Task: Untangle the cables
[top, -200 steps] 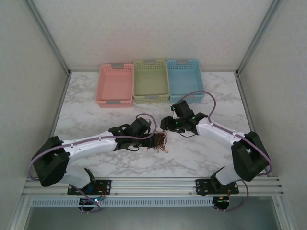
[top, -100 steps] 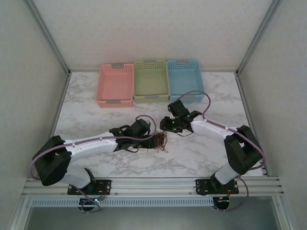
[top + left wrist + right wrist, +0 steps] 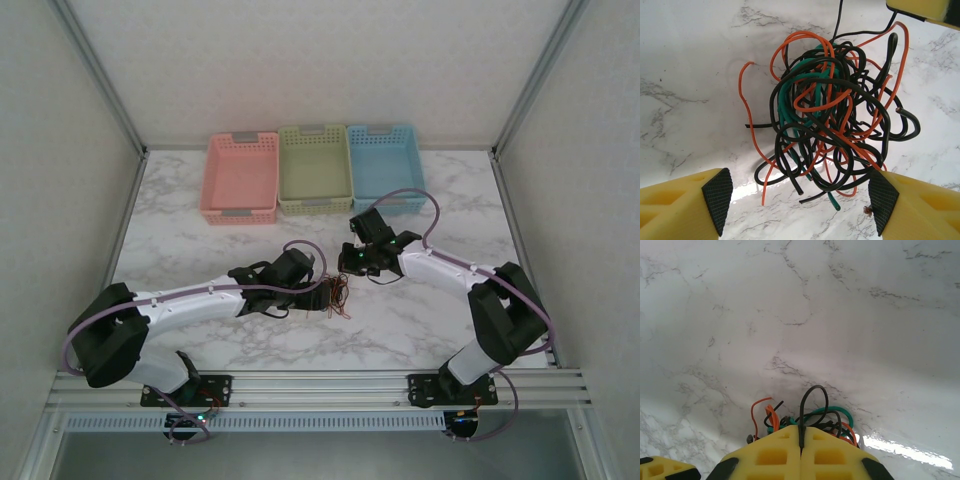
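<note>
Cables [image 3: 825, 115] lie in one wad mid-counter [image 3: 690, 75], black, orange and teal strands looped through each other. Left jaws are spread, pads [image 3: 717, 200] straddling the wad at 7 and 5 o'clock, not closed on it; likely poised to pin the mass down. Right jaws are pressed together at the wad's 1 o'clock edge, pinching a black loop [image 3: 812, 395], probably to draw that strand free.

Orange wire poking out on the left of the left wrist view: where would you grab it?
Grip the orange wire at its outer bow, coming down on the tangle's left side. There it curves alone over bare marble, apart from the rest.
</note>
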Controlling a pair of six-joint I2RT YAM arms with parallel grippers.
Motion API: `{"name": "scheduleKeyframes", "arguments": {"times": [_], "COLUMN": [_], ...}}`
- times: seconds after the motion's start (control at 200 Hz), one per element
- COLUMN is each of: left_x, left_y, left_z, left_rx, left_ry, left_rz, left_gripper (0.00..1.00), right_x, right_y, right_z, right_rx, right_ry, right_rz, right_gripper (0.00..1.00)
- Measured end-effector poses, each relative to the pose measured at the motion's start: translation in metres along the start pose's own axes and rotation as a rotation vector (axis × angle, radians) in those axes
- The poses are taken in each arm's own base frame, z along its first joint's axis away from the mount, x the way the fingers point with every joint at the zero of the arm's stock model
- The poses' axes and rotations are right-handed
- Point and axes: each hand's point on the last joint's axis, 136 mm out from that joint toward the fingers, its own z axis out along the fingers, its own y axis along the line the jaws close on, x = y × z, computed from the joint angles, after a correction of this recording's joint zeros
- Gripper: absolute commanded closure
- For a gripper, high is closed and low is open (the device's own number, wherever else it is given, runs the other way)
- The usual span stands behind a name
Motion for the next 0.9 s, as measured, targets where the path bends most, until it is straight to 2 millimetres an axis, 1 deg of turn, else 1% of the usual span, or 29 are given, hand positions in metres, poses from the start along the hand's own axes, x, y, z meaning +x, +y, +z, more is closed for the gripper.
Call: {"name": "scheduleKeyframes", "arguments": {"times": [0.19, 0.34, 0.43, 0.486, 0.641, 0.896], "left_x": [-0.001, 0.004, 0.006, 0.007, 0.006, 0.004], "left_y": [-0.004, -0.003, -0.001, -0.001, -0.002, -0.004], "left_z": [0.002, 0.013, 0.019, 0.021, 0.024, 0.025], "left_rx": [0.018, 0.014, 0.007, 0.007, 0.012, 0.02], "left_ry": [-0.003, 0.023, 0.035, 0.04, 0.037, 0.026], "left_rz": [0.009, 0.017, 0.024, 0.027, 0.034, 0.034], "left_gripper": [0.22, 0.22, 0.24, 0.27, 0.39, 0.55], "right_x": [-0.004, -0.006, -0.008, -0.009, -0.011, -0.013], "right_y": [0.006, 0.01, 0.012, 0.013, 0.013, 0.018], "right_z": [-0.009, -0.016, -0.021, -0.023, -0.033, -0.064], "right_rx": [-0.018, -0.035, -0.042, -0.042, -0.037, -0.047], "right_ry": [-0.023, -0.042, -0.054, -0.063, -0.085, -0.138], "right_rz": [-0.006, -0.009, -0.012, -0.013, -0.016, -0.031], "right_gripper": [1.0, 1.0, 1.0, 1.0, 1.0, 1.0]}}
